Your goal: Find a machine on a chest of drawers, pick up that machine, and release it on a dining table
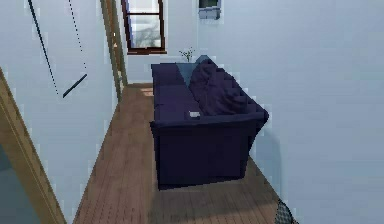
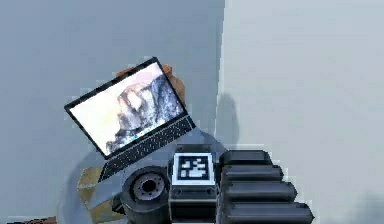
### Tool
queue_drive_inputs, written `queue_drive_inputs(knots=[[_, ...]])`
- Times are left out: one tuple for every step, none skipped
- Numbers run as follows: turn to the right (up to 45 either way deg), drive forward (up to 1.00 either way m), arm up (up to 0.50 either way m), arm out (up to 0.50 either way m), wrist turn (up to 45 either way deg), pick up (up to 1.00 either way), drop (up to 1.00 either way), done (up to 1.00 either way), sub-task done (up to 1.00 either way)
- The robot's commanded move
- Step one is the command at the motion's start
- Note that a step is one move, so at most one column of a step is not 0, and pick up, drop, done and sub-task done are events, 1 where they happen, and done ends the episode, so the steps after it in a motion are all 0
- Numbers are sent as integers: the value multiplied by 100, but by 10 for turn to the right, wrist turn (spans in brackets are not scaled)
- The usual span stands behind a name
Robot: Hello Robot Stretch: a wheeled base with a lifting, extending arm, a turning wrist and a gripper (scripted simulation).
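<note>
**A:** Where is the laptop?

**B:** In the arm side view, an open laptop (image 2: 135, 115) shows at an angle in front of a pale wall, with its screen lit. Below it is a rounded grey surface (image 2: 212, 140). I cannot tell whether the laptop rests on it.

**A:** And the end effector?

**B:** The end effector (image 2: 142, 190) is a dark body just nearer than the laptop, with a white marker square (image 2: 192, 168) on it. I cannot tell whether it holds anything.

**A:** What lies ahead?

**B:** In the forward view, a dark blue sofa (image 1: 200, 120) stands along the right wall on a wooden floor (image 1: 120, 170). A window (image 1: 145, 25) is at the far end.
</note>
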Motion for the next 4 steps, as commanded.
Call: queue_drive_inputs(knots=[[0, 0, 0, 2, 0, 0, 0, 0, 0], [0, 0, 0, 0, 450, 0, 0, 0, 0], [0, 0, 0, 0, 390, 0, 0, 0, 0], [0, 0, -4, 0, 0, 0, 0, 0, 0]])
